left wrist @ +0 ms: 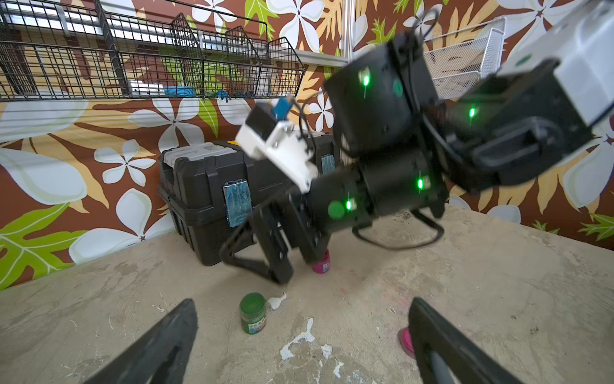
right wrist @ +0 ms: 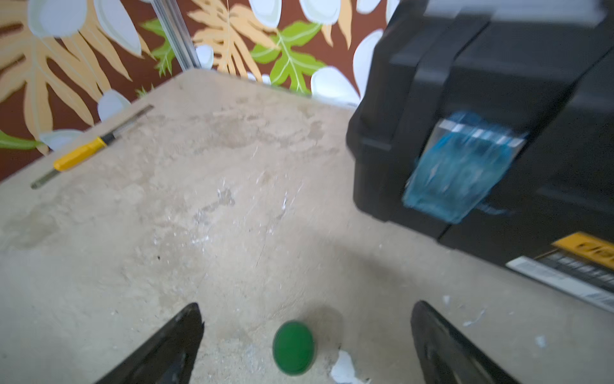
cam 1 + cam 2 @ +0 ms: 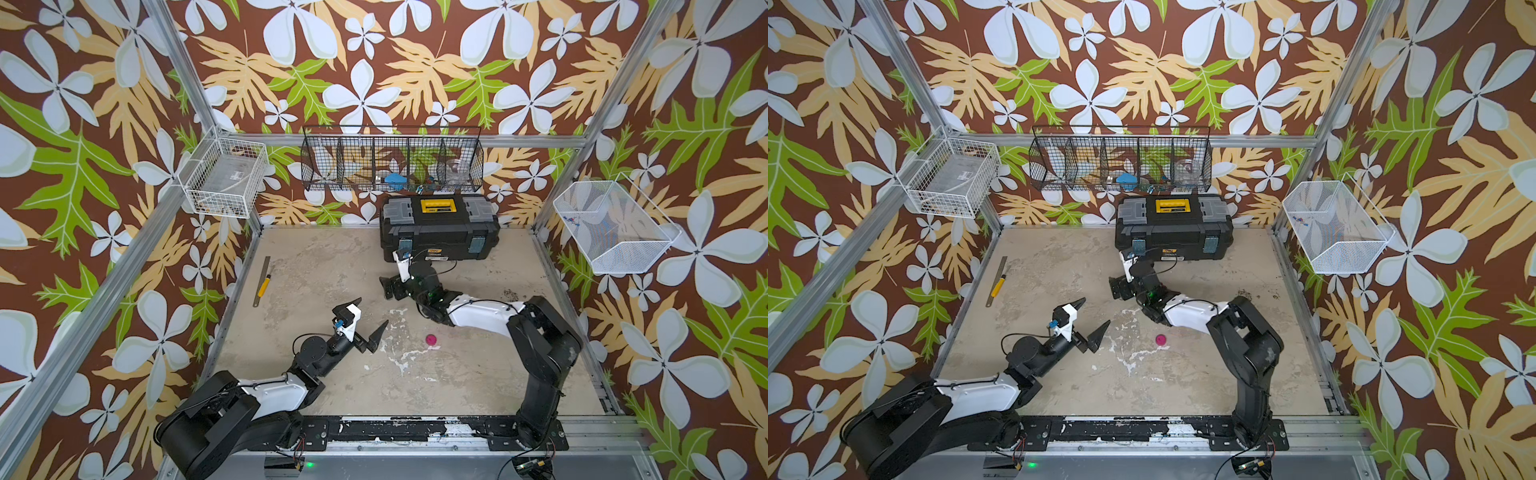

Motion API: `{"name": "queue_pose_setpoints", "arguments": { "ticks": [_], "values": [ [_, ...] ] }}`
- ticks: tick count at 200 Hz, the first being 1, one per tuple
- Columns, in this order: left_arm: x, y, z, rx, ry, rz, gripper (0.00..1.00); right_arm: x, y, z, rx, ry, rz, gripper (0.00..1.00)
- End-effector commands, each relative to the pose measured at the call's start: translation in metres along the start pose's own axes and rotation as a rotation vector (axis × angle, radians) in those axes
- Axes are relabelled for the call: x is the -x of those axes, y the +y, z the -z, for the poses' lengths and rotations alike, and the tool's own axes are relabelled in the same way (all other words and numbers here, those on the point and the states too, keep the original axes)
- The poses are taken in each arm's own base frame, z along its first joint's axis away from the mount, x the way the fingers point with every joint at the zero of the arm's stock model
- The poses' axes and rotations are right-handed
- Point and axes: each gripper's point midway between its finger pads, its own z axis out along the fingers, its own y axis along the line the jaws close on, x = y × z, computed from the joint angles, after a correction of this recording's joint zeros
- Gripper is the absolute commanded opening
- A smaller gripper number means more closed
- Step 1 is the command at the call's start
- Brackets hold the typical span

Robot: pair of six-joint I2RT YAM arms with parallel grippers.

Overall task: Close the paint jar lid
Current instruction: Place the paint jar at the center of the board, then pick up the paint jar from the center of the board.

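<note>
A small green paint jar (image 1: 253,312) stands upright on the table with its green lid (image 2: 293,347) sitting on top. My right gripper (image 2: 306,303) hangs open just above it, with the lid between the spread fingers and touching neither. In both top views the right gripper (image 3: 395,286) (image 3: 1119,286) sits in front of the toolbox. The left gripper (image 1: 303,301) (image 3: 372,311) is open and empty, a short way from the jar and pointing at it.
A black toolbox (image 3: 438,226) stands at the back. A pink lid (image 3: 431,340) sits mid-table and a pink jar (image 1: 321,264) behind the right gripper. A yellow knife and ruler (image 3: 262,284) lie at the left. Wire baskets (image 3: 390,162) hang on the walls.
</note>
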Motion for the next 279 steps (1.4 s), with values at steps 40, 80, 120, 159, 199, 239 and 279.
{"name": "queue_pose_setpoints", "arguments": {
  "ticks": [40, 80, 120, 159, 199, 239, 279],
  "values": [
    [0.002, -0.013, -0.002, -0.076, -0.011, -0.006, 1.0, 0.003, -0.065, 0.06, -0.001, 0.351, 0.111, 1.0],
    [0.0, -0.022, -0.003, -0.128, -0.013, -0.008, 1.0, -0.037, -0.091, 0.065, -0.059, 0.572, 0.104, 0.92],
    [-0.001, -0.024, -0.004, -0.145, -0.012, -0.008, 1.0, -0.073, -0.099, 0.048, -0.078, 0.731, 0.098, 0.83],
    [-0.002, -0.024, -0.005, -0.144, -0.006, -0.005, 0.99, -0.094, -0.104, 0.035, -0.096, 0.793, 0.087, 0.75],
    [-0.002, -0.023, -0.005, -0.138, -0.004, -0.003, 0.99, -0.109, -0.104, 0.022, -0.093, 0.831, 0.076, 0.67],
    [-0.003, -0.023, -0.006, -0.135, -0.002, -0.002, 0.99, -0.119, -0.104, 0.016, -0.089, 0.856, 0.07, 0.6],
    [-0.003, -0.022, -0.006, -0.132, -0.002, -0.002, 0.98, -0.126, -0.105, 0.014, -0.093, 0.876, 0.068, 0.55]
  ]
}}
